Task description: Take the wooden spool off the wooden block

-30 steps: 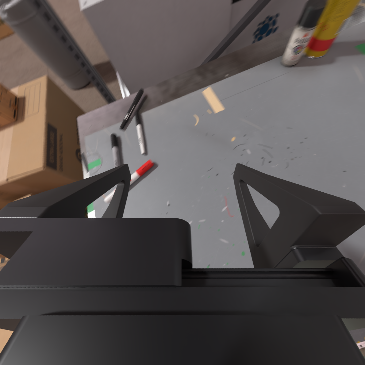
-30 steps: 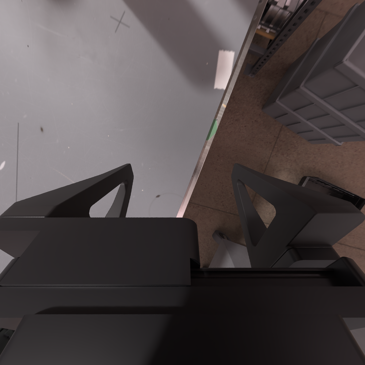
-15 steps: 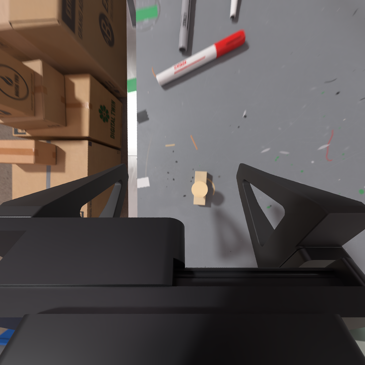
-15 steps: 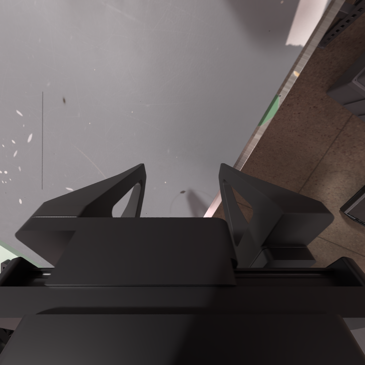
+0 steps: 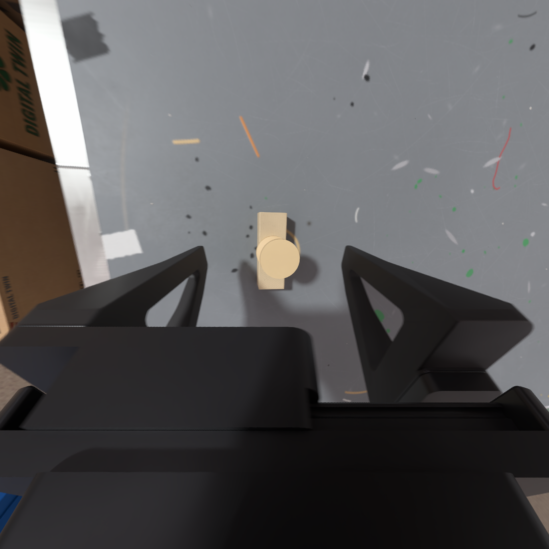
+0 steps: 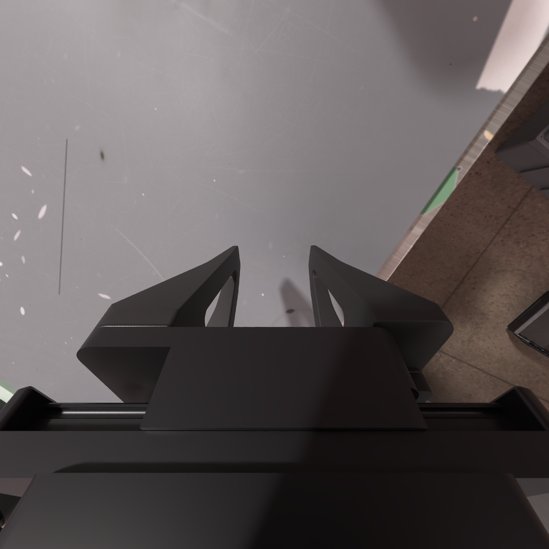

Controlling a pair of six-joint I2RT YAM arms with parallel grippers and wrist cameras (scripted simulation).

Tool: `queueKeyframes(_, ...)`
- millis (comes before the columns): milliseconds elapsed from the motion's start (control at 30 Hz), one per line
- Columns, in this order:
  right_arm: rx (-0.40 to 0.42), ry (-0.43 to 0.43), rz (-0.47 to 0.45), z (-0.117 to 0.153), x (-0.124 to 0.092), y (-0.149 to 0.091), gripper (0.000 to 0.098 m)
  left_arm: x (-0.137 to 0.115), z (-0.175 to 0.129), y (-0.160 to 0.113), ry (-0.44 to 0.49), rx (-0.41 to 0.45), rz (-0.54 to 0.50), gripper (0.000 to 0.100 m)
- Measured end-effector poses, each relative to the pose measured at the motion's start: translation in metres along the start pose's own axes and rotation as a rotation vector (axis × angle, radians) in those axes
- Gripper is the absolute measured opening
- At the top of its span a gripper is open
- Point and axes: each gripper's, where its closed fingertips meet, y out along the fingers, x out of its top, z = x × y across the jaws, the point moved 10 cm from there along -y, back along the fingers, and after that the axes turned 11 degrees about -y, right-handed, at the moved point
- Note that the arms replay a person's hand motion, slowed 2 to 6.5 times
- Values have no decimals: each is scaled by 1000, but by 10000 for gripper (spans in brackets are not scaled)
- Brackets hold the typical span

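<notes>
A pale wooden spool (image 5: 279,260) stands on end on a small wooden block (image 5: 271,224) that lies on the grey table (image 5: 386,89). In the left wrist view I look straight down on them. My left gripper (image 5: 274,249) is open and empty, above them, with the spool centred between its fingertips and clear of both. My right gripper (image 6: 274,248) is empty above bare grey table (image 6: 178,118), its jaws a narrow gap apart. The spool and block do not show in the right wrist view.
Cardboard boxes (image 5: 26,208) stand beyond the table's left edge (image 5: 59,118). A white tape patch (image 5: 121,245) and a dark patch (image 5: 87,37) lie near that edge. In the right wrist view the table edge (image 6: 445,222) runs diagonally, with brown floor (image 6: 490,267) beyond.
The left gripper swung from the markers to above the spool and block, then came lower over them. The right gripper's jaws narrowed steadily while it moved inward over the table.
</notes>
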Motion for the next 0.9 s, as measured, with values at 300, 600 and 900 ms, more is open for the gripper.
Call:
queueKeyframes(300, -4, -14, -11, 20, 11, 10, 411, 3, 4, 13, -52, -113, 42, 320)
queueKeyframes(600, 15, -39, -31, 48, 28, 24, 473, 4, 4, 12, -25, -81, 38, 284)
queueKeyframes(900, 60, -61, -80, 81, 45, 40, 540, 1, 2, 11, -7, -59, 15, 250)
